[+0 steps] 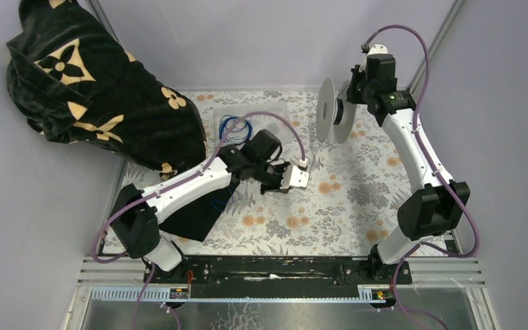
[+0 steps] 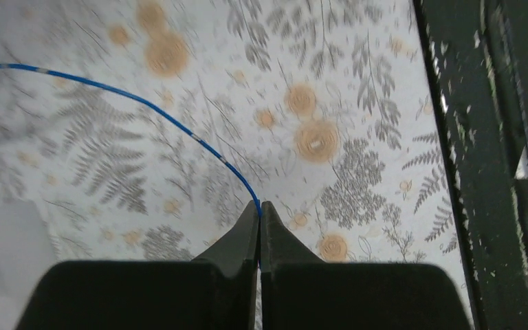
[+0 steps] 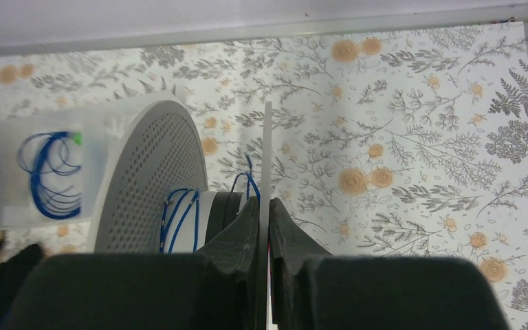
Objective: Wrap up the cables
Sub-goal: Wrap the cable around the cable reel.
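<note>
White-and-black left arm [image 1: 185, 187]: low, reaching far-right toward scene middle. Left claw [image 2: 260, 206]: jaws pressed together, pinching thin blue wire [image 2: 144, 103]. White-and-black right arm [image 1: 412, 148]: stretched to far side, wrist raised. Right claw [image 3: 265, 203]: jaws clamped on thin white disc [image 3: 267, 137], edge-on.

We've got a black fabric [image 1: 75, 82] with tan flower motifs heaped at the bench's far-left corner, spilling over the left edge. The bench [image 1: 357, 185] wears a grey-fern, orange-flower print cover. A clear plastic tray [image 1: 278, 117] sits near the far edge, left of centre. A white reel [image 1: 328, 110] stands on edge just right of the tray, one disc perforated; we can't tell if it touches the bench. A second black cloth [image 1: 196, 216] lies toward the near-left corner. A black rail [image 1: 282, 269] runs along the near edge.
</note>
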You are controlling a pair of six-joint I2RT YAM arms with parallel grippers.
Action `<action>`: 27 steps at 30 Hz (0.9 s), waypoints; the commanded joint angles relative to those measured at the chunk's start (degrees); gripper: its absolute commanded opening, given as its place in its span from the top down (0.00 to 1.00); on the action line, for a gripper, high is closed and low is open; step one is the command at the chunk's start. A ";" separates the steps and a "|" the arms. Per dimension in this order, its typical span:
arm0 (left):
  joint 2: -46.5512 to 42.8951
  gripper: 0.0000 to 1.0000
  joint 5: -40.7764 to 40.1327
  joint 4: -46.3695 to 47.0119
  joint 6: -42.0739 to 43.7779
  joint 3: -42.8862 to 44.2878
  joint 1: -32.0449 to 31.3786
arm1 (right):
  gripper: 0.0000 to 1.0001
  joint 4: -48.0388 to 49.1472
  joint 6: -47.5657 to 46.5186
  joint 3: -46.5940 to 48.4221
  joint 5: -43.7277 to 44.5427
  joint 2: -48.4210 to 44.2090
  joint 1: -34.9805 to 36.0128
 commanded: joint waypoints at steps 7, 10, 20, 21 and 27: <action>3.59 1.00 6.05 -6.51 -11.37 23.92 0.00 | 1.00 12.02 -8.18 -12.15 3.94 -7.22 5.58; 5.18 1.00 4.38 -6.44 -15.06 28.97 0.20 | 1.00 12.21 -9.48 -15.46 3.90 -9.59 7.77; 7.98 1.00 3.05 1.81 -31.26 34.28 9.10 | 1.00 11.22 -12.05 -25.37 -9.59 -17.19 9.70; 8.28 1.00 3.10 2.72 -32.44 34.41 10.06 | 1.00 10.31 -12.61 -25.59 -11.67 -17.67 9.70; 10.42 1.00 3.00 6.57 -38.82 34.72 16.44 | 1.00 6.95 -15.81 -27.14 -20.97 -20.56 9.66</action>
